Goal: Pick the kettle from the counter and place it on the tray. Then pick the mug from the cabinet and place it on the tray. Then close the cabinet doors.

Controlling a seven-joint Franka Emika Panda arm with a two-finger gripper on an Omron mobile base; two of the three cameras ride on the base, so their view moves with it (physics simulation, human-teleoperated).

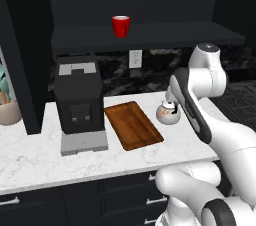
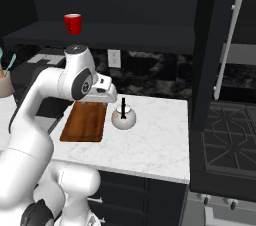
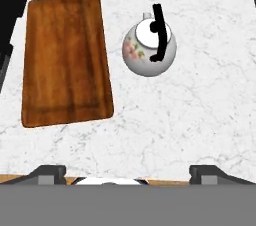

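Viewing: I see fingers (image 3: 128, 172) spread wide, gripping nothing.
Kettle (image 3: 149, 50): upright on tabletop (image 3: 190, 110), just beside tray (image 3: 65, 60).
Mug (image 1: 120, 26): on cabinet (image 1: 150, 35) shelf.

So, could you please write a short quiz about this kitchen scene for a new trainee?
1. True or false: the kettle already stands on the tray.
2. Where is the mug? A) on the counter B) on the cabinet shelf C) on the tray
3. Fill in: the gripper is ____ and holds nothing.

Key:
1. False; it stands on the counter beside the tray.
2. B
3. open
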